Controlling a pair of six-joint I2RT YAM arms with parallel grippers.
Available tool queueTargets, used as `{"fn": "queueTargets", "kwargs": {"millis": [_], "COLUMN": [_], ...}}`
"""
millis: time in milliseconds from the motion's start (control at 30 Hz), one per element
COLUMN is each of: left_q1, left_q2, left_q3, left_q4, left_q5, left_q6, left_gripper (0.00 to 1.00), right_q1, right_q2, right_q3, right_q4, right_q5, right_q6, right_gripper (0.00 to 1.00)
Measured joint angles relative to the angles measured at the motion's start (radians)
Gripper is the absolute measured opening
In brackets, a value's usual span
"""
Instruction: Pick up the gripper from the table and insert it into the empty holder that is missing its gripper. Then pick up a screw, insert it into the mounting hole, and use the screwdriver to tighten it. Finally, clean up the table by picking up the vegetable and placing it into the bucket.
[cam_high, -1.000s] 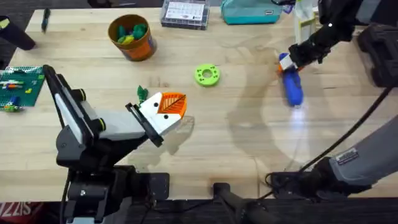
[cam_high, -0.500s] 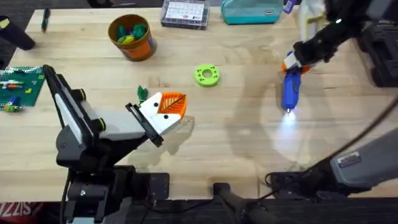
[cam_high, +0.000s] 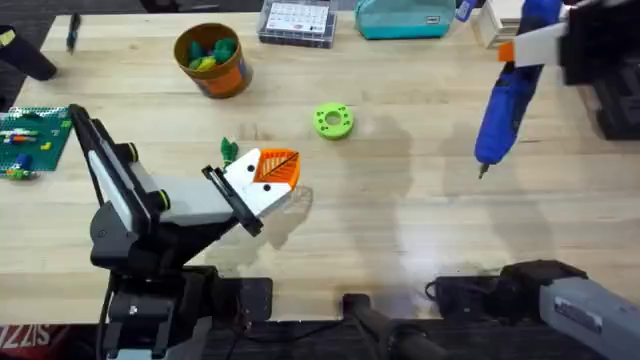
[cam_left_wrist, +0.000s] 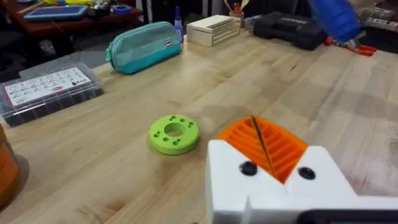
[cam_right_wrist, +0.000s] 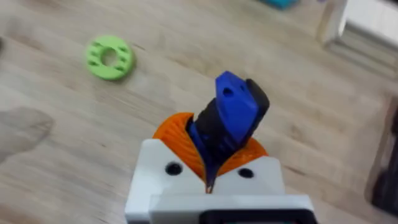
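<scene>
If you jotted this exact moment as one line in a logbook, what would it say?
right gripper: shut on screwdriver, lifted above table | left gripper: shut, resting near green disc | bucket: far left

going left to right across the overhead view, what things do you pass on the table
lego baseplate → orange bucket → left gripper → green disc → teal pouch → blue screwdriver, held above the table by the right gripper
</scene>
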Motion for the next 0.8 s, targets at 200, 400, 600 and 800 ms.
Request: {"fn": "queueTargets", "kwargs": {"millis": [200, 400, 600, 800], "left_q1": [0.000, 0.000, 0.000, 0.000], "left_q2": [0.000, 0.000, 0.000, 0.000], "left_q3": [0.000, 0.000, 0.000, 0.000], "left_q4": [0.000, 0.000, 0.000, 0.000], "left_q5": [0.000, 0.000, 0.000, 0.000], "left_q6": [0.000, 0.000, 0.000, 0.000], "left_gripper": [0.019, 0.019, 0.019, 0.019], "right_q1": [0.101, 0.150, 0.197, 0.239], "right_q2": [-0.214, -0.291, -0.260, -0.266], "right_q3": [0.000, 0.000, -0.030, -0.204], "right_q4": [0.066, 0.258, 0.400, 0.550], "right_q5": [-0.133, -0.331, -0.438, -0.457], "right_q6": [0.047, 0.105, 0.179, 0.278], "right_gripper": [0.008, 0.008, 0.008, 0.008]}}
